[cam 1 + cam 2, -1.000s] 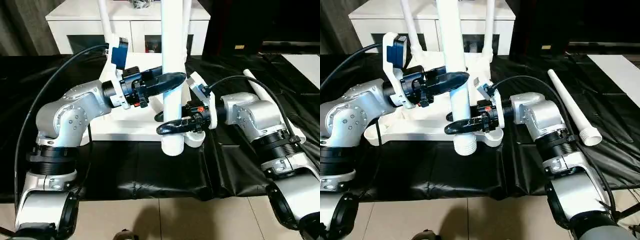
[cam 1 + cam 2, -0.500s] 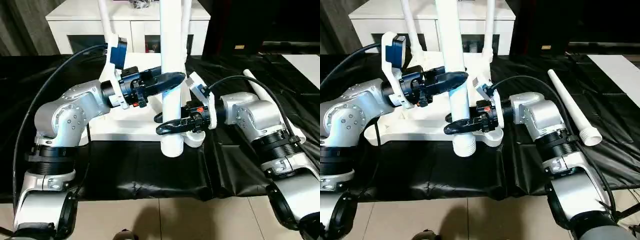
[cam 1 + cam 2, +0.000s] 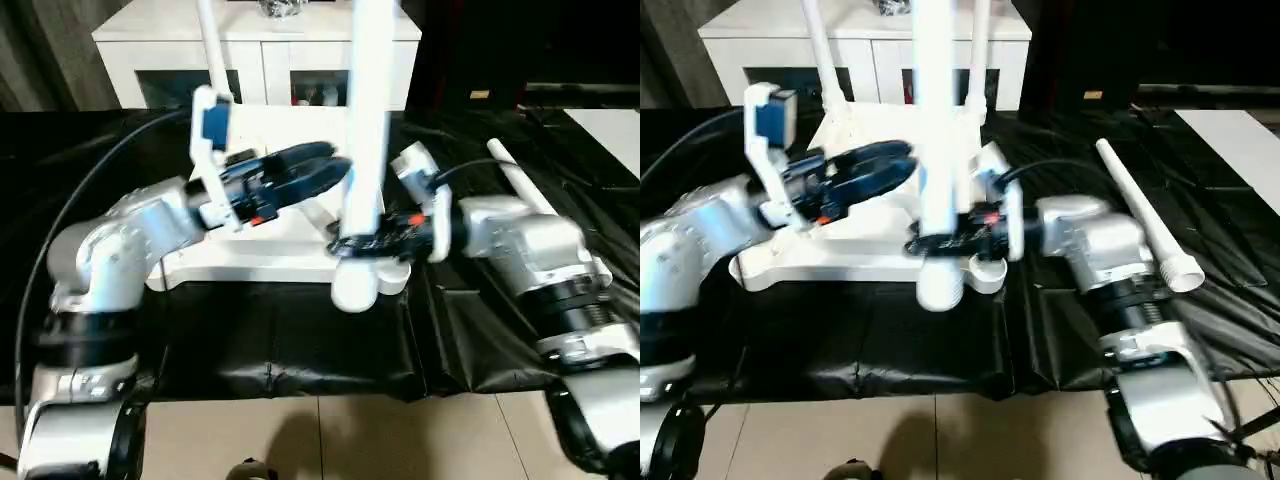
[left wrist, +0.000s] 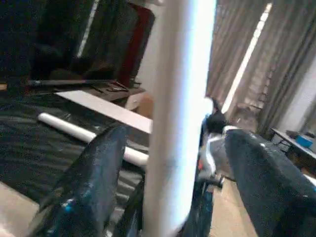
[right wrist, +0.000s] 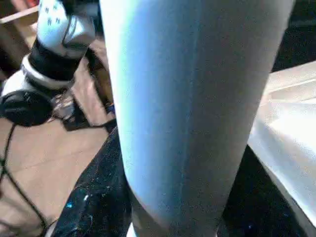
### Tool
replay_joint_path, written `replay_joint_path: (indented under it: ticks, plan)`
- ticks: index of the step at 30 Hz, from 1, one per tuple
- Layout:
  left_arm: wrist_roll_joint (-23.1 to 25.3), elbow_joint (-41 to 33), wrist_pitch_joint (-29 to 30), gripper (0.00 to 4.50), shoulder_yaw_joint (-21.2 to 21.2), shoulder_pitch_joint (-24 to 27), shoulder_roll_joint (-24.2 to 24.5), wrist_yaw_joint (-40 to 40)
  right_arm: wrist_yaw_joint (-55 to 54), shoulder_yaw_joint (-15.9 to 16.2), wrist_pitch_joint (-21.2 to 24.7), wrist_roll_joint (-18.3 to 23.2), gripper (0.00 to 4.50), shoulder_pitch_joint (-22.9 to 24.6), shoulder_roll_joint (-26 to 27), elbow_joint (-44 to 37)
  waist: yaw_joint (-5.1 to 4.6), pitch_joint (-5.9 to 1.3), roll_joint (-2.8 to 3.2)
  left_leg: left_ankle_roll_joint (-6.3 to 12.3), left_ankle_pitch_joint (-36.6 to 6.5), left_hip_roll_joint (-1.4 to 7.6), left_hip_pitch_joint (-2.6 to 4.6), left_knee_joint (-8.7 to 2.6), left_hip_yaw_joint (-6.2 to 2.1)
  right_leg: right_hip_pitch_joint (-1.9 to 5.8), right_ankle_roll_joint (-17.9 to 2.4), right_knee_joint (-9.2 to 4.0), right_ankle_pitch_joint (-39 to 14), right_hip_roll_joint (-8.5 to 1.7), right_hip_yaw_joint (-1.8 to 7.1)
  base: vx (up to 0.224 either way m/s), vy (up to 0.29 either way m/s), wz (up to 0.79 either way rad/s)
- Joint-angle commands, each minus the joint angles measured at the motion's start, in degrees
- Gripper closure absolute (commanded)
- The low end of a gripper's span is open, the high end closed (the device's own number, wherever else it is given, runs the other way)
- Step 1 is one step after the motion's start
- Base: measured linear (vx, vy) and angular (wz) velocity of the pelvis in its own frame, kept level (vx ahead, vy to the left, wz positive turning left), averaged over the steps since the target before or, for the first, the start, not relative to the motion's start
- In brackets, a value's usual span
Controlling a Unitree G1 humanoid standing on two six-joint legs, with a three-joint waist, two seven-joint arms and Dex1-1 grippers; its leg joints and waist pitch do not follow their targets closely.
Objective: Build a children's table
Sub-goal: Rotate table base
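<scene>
The children's table lies as a white tabletop point(image 3: 250, 264) upside down on black cloth. Two white legs point(image 3: 210, 40) point(image 3: 980, 50) stand in its far sockets. A third leg point(image 3: 365, 150) stands upright over the near right corner socket, its thick end low. My right gripper point(image 3: 358, 244) is shut on it near that end, and the right wrist view has this leg point(image 5: 187, 98) between the fingers. My left gripper point(image 3: 335, 165) is open just left of the leg; its fingers point(image 4: 94, 182) stand apart without touching the leg point(image 4: 177, 123).
Another loose leg point(image 3: 1140, 215) lies on the cloth to the right of my right arm. A white cabinet point(image 3: 260, 30) with glass doors stands right behind the tabletop. Bare floor point(image 3: 330, 440) runs along the cloth's near edge.
My left gripper has opened, let go of the upright leg and drawn back to the left. The right gripper has carried the leg a little to the right.
</scene>
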Motion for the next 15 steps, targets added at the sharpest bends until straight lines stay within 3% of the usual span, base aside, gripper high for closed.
replay_joint_path:
  ticks: [1, 2, 4, 5, 6, 7, 8, 9, 10, 11, 12, 15]
  plan:
    - [3.2, -0.2, -2.6, 0.56, 1.3, 0.4, 0.2, 4.5, -2.9, -1.4, -0.9, -0.6, 2.64, 0.8, -0.4, -2.2, -0.13, -4.64, -0.18, -0.31, -12.4, 0.34, 1.02, -4.18, 0.2, 3.6, -11.3, -4.26, -13.6, -1.73, 1.67, 0.0, 0.0, 0.0]
    - [6.4, 0.7, -4.8, 0.56, 1.9, 1.1, 0.0, 8.7, -5.7, -1.6, -1.9, -2.0, 2.64, 1.5, -0.3, -2.9, -0.17, -4.7, -0.03, -0.56, -12.6, 0.27, 1.02, -4.15, 0.13, 3.72, -11.0, -4.19, -13.8, -1.78, 1.64, 0.0, 0.0, 0.0]
    - [17.9, 2.0, -8.3, 0.31, 1.7, 4.2, 0.2, 23.5, -20.1, -2.9, -6.1, -8.0, 2.64, 4.3, 1.9, -4.5, -0.49, -4.42, -0.26, -1.9, -12.2, 0.42, 0.87, -4.5, -0.11, 3.69, -7.5, -4.69, -15.6, -1.68, 1.71, 0.0, 0.0, 0.0]
    - [20.1, 1.6, -9.4, 0.31, 1.9, 5.4, 0.0, 26.4, -24.5, -3.2, -7.4, -10.1, 2.64, 5.2, 2.7, -5.0, -0.72, -4.56, -0.05, -2.69, -13.2, 0.01, 1.07, -4.49, -0.06, 3.84, -6.1, -4.74, -18.6, -1.76, 1.53, 0.0, 0.0, 0.0]
    - [25.3, -0.7, -13.9, 0.29, 3.1, 9.0, -1.5, 33.1, -33.5, -4.7, -12.3, -13.1, 2.64, 7.8, 5.2, -6.3, -0.83, -4.67, -0.13, -3.4, -11.7, 0.34, 0.8, -4.66, -0.17, 3.77, -5.2, -4.91, -17.9, -1.99, 1.62, 0.0, 0.0, 0.0]
    - [26.2, -1.4, -14.6, 0.29, 3.1, 9.9, -1.9, 34.1, -34.7, -5.1, -13.1, -13.4, 2.64, 8.4, 5.6, -6.9, -0.83, -4.67, -0.13, -3.4, -11.7, 0.34, 0.8, -4.66, -0.17, 3.77, -5.2, -4.91, -17.9, -1.99, 1.62, 0.0, 0.0, 0.0]
    - [30.6, -5.2, -18.3, 0.29, 2.8, 14.3, -2.8, 37.7, -39.9, -6.0, -15.9, -15.2, 2.64, 11.8, 7.7, -10.0, -0.95, -5.08, -0.22, -3.08, -10.9, 0.49, 0.98, -4.66, -0.2, 3.71, -5.1, -4.76, -15.9, -1.98, 1.6, 0.0, 0.0, 0.0]
    - [33.3, -8.0, -20.0, 0.29, 2.4, 17.9, -4.0, 40.4, -43.2, -7.4, -14.5, -15.0, 2.64, 14.3, 10.1, -12.6, -1.57, -5.02, -0.93, -2.12, -10.3, 0.19, 0.77, -4.64, 0.01, 3.76, -5.8, -4.66, -13.5, -1.43, 1.52, 0.0, 0.0, 0.0]
    - [34.3, -9.6, -20.1, 0.29, 2.3, 19.8, -4.8, 42.0, -45.2, -8.6, -13.1, -14.3, 2.64, 15.6, 11.7, -14.0, -1.56, -5.14, -0.41, -1.63, -10.0, 0.44, 0.86, -4.68, -0.08, 3.66, -6.5, -4.34, -11.9, -1.54, 1.67, 0.0, 0.0, 0.0]
    - [35.0, -10.5, -20.3, 0.29, 2.1, 20.9, -5.4, 43.0, -46.5, -9.4, -12.1, -13.7, 2.64, 16.5, 13.0, -15.0, -1.84, -4.99, -0.3, -0.86, -10.9, 0.43, 0.9, -4.69, -0.01, 3.39, -7.4, -4.56, -11.7, -1.43, 1.63, 0.0, 0.0, 0.0]
    - [36.4, -12.0, -21.5, 0.29, 2.2, 22.8, -6.9, 45.1, -48.2, -9.5, -13.5, -14.3, 2.64, 18.3, 14.2, -16.0, -1.77, -4.96, -0.67, -0.48, -12.4, 0.45, 1.14, -4.78, 0.01, 3.22, -7.9, -4.83, -13.0, -1.3, 1.54, 0.0, 0.0, 0.0]
    - [38.9, -13.6, -25.6, 0.29, 1.5, 26.3, -9.5, 48.8, -51.4, -8.3, -17.4, -16.0, 2.64, 22.0, 15.9, -17.7, -1.69, -4.34, -0.34, -0.79, -16.7, 0.69, 1.2, -5.26, -0.14, 2.84, -6.7, -5.64, -17.6, -1.48, 1.58, 0.0, 0.0, 0.0]
